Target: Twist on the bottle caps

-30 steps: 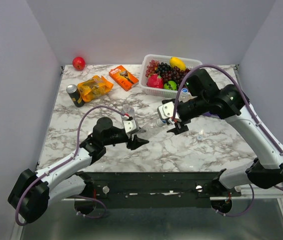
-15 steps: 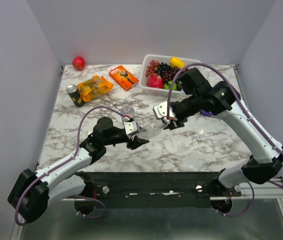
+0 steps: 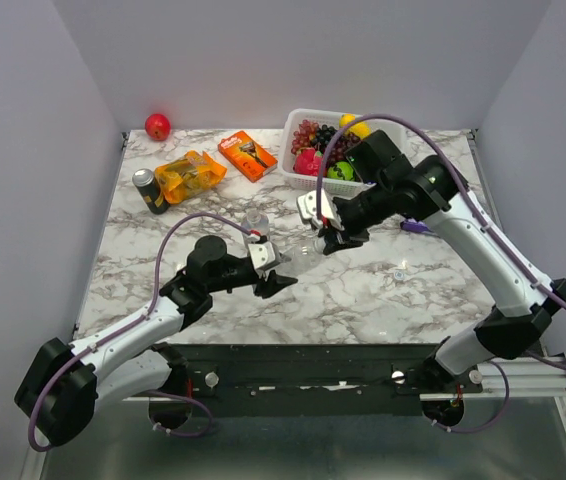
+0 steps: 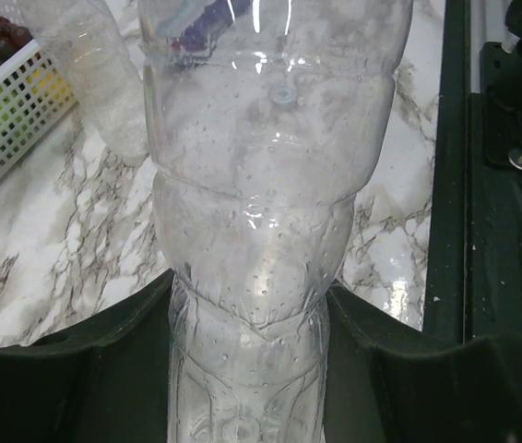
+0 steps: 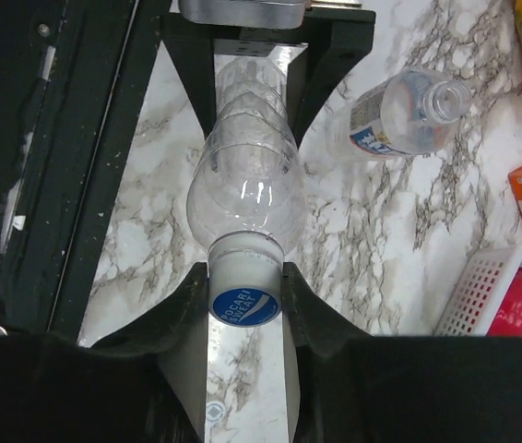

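A clear bottle (image 3: pixel 299 257) hangs tilted, cap end up, above the table between my two grippers. My left gripper (image 3: pixel 274 268) is shut on its base end (image 4: pixel 247 305). Its neck carries a white bottle cap with a blue top (image 5: pixel 245 293), and my right gripper (image 5: pixel 245 292) is shut on that cap, one finger on each side. A second bottle (image 5: pixel 399 115) with a pale label stands uncapped on the marble; in the top view this bottle (image 3: pixel 255 219) is behind my left gripper. A whitish-clear cap (image 3: pixel 398 273) lies loose on the table.
A white basket (image 3: pixel 298 170) of fruit stands at the back, close behind my right arm. A dark can (image 3: pixel 148 190), a yellow snack bag (image 3: pixel 189 175), an orange packet (image 3: pixel 247 154) and a red fruit (image 3: pixel 157 126) sit at the back left.
My right gripper has moved left along the bottle's neck and has shut on the cap. The left gripper has kept still with the bottle in it.
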